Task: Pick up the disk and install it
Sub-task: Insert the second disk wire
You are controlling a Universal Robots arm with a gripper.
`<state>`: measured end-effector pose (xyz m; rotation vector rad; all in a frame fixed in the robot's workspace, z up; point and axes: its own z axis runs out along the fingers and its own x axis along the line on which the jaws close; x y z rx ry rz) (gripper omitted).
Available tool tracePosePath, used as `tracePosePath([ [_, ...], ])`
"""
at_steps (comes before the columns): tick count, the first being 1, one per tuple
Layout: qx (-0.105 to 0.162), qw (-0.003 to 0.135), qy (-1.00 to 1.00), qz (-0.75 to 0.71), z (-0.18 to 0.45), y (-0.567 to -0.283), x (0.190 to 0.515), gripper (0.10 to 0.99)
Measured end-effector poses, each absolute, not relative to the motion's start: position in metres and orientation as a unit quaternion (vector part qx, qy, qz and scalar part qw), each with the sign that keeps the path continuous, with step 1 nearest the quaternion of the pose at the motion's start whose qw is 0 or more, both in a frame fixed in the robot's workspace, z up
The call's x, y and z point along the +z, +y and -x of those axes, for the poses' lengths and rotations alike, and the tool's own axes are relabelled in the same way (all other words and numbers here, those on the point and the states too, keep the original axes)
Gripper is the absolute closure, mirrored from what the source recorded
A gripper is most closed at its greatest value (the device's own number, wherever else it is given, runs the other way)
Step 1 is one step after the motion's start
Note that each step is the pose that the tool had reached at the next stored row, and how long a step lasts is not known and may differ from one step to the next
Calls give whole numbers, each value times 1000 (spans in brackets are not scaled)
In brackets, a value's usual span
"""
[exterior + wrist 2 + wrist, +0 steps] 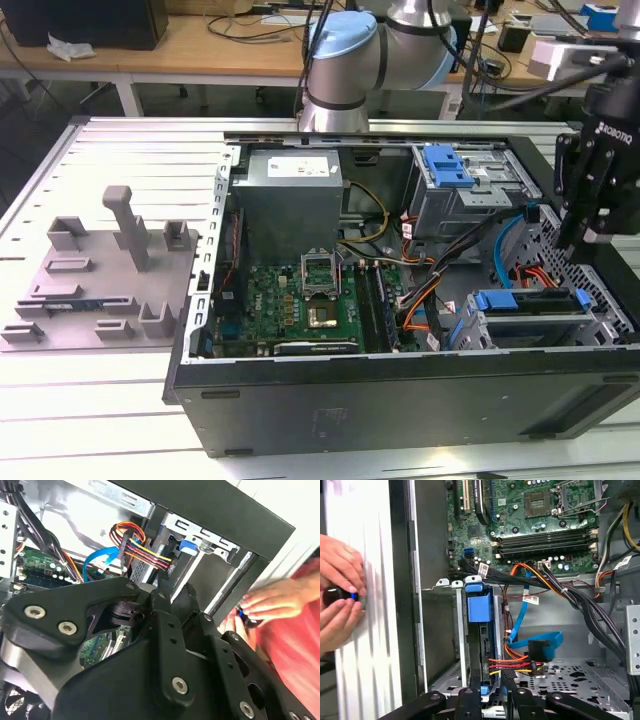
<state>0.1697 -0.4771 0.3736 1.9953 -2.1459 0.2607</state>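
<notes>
Black end effector (492, 700) linkages hang just above the disk (481, 645), which sits on edge in its drive bay with cables plugged in, apparently installed, while whether the jaws grip anything I cannot tell.

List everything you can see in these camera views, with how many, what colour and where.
computer case: one, black, open on the slatted table
power supply box: one, grey, at the case's far side
motherboard: one, green, on the case floor
drive cage with blue tab: one, grey, far corner toward the exterior view's right
disk: one, blue-framed, seated in the near bay
fixture plate: one, grey, at the exterior view's left
person's hands: two, outside the case wall
robot hand: one, black, above the disk bay
</notes>
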Motion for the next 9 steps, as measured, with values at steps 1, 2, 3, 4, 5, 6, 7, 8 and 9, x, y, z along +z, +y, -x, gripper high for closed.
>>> tracePosePath([
  [1, 100, 112, -724, -673, -170, -468, 374, 784],
  [2, 108, 120, -723, -672, -170, -458, 374, 784],
  [3, 116, 127, -722, -670, -170, -446, 373, 773],
  [4, 118, 129, -722, -670, -170, -441, 373, 655],
  [5, 120, 131, -721, -670, -170, -436, 373, 655],
  [6, 122, 133, -721, -669, -170, -432, 372, 588],
  [7, 126, 137, -720, -668, -170, -425, 372, 588],
  [8, 127, 138, -720, -668, -170, -423, 372, 588],
  [9, 129, 139, -720, -668, -170, -420, 372, 588],
])
